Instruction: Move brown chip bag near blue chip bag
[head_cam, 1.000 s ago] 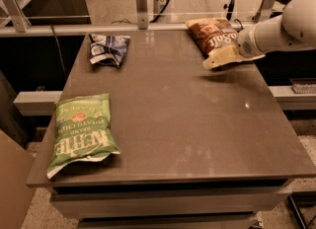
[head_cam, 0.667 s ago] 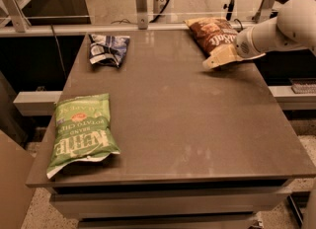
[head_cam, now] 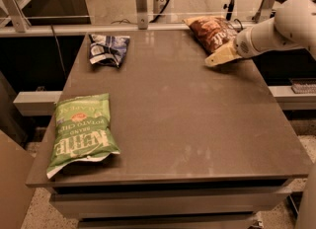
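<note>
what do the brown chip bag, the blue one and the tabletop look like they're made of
The brown chip bag looks like glossy plastic film, judging by its sheen. The blue chip bag is probably foil-like film, wrinkled with bright creases. The table is a smooth dark slab, maybe laminate or stone, with faint reflections. The gripper sits at the brown bag's near edge.

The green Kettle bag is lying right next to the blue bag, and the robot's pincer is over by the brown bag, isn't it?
Not quite. The camera view shows the green Kettle bag at the front left corner of the table, far from the blue chip bag at the back left. The pincer is indeed by the brown chip bag.
</note>
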`<state>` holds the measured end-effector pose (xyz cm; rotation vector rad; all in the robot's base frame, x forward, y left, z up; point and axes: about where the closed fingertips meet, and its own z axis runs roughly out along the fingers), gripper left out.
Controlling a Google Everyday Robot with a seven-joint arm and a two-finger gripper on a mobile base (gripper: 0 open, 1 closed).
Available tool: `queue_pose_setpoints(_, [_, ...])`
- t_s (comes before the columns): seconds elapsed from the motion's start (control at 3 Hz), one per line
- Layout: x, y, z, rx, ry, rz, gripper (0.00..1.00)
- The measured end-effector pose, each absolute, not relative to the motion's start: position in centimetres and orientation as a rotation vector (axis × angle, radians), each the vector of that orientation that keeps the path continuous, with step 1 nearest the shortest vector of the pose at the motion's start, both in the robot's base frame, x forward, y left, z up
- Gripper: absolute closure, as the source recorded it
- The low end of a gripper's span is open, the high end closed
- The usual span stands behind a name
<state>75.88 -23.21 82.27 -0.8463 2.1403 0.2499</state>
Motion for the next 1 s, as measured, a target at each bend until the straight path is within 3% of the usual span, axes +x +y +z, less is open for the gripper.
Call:
queue_pose_setpoints(0.67, [75.1,-19.6,88.1,-0.94,1.958,0.22,0.88])
queue_pose_setpoints(1.0, [73.9,-16.7,92.2,-1.01,1.813,0.247,1.0])
